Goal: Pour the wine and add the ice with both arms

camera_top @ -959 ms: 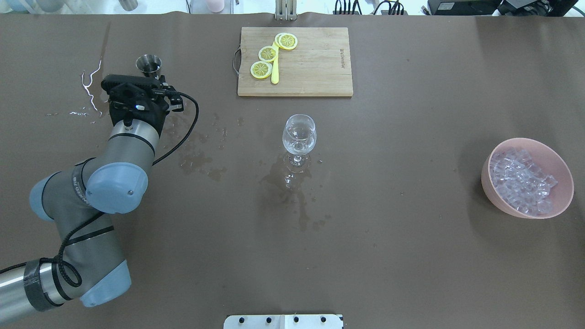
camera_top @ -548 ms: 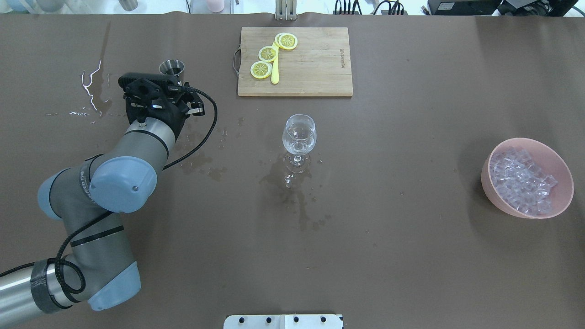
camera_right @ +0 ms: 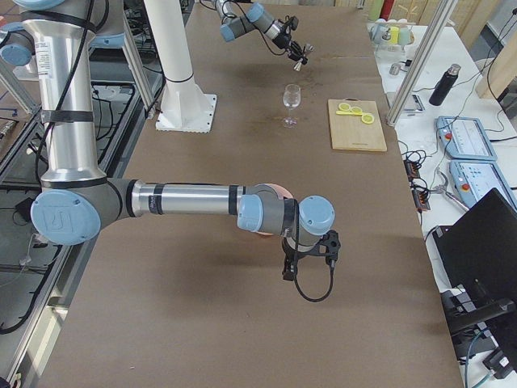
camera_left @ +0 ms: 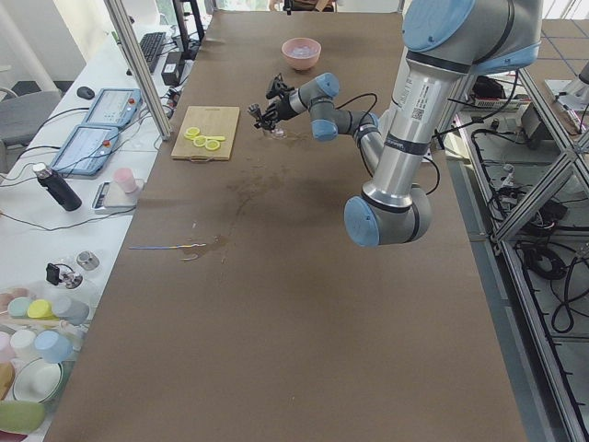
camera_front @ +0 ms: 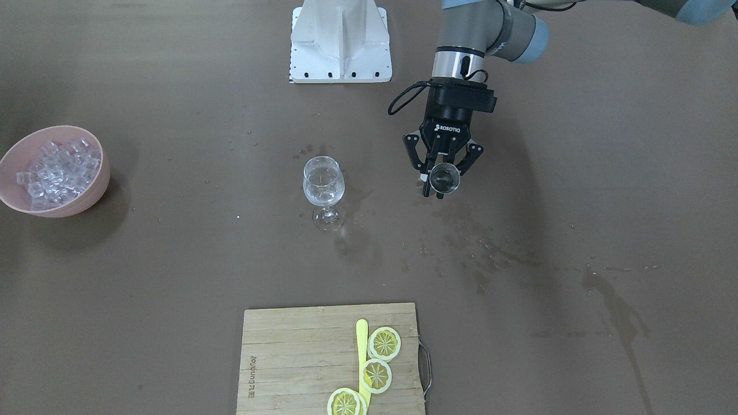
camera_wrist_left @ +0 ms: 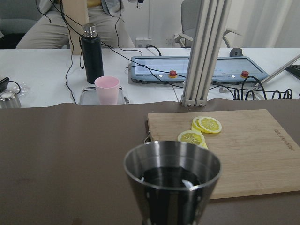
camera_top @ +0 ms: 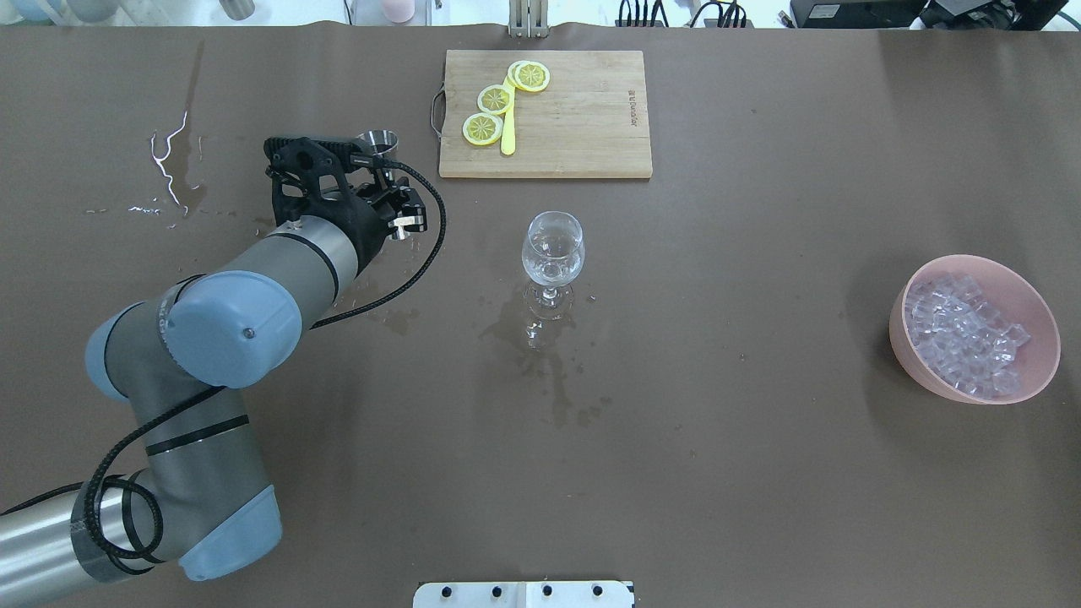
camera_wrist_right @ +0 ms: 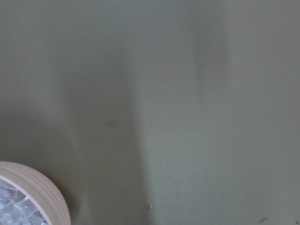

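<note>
Brown paper covers the long table, blotched with wet stains around its middle. What wine can be seen sits in a small steel cup. From the left wrist camera it shows only as a dark surface with one glint, hard to make out. The left gripper has its fingers clamped on this cup, holding it upright above the table, apart from the wine glass on the robot's left side. From overhead the wrist hides all but the cup's rim. Whether the glass holds any liquid cannot be told.

Ice fills a pink bowl far to the right. Across the table from the robot lies a cutting board with lemon slices and a yellow stick.

The left arm reaches forward, elbow bent, wrist tilted downward. The right arm stretches out low beside the bowl. The right gripper shows only in the side view, so its fingers' state cannot be told. Its wrist camera catches just the bowl's edge, cut off at the corner.
</note>
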`<state>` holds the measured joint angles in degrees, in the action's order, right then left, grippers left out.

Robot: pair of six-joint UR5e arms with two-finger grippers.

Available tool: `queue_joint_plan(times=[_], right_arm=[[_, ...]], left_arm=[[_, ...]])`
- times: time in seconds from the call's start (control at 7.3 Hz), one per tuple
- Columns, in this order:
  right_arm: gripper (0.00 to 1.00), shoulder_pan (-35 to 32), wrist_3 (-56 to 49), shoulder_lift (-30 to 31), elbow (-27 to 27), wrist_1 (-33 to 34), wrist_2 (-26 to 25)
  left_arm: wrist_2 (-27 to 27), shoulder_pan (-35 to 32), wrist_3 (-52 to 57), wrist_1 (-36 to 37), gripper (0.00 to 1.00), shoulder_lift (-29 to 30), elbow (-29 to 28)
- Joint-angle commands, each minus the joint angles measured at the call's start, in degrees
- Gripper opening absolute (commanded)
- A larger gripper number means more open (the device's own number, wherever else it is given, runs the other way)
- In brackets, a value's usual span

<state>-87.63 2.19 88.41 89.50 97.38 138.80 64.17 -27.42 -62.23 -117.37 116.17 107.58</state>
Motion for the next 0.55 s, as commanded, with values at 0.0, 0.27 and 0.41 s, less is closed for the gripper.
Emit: queue_joint_plan(times=[0.0,0.27,0.41], right_arm=[[1.00,0.0,0.0,0.0,-0.1,0.0,0.0],[1.00,0.0,0.0,0.3,-0.2,0.0,0.4],[1.00,0.0,0.0,0.5,-0.3,0.0,0.7]], left_arm=[[0.4,0.3,1.4,-0.4,0.00,3.3,0.2],[2.4,0.4,9.8,-1.0,0.00,3.3,2.5],[9.4,0.3,11.8,-1.2,0.00,3.3,2.3]])
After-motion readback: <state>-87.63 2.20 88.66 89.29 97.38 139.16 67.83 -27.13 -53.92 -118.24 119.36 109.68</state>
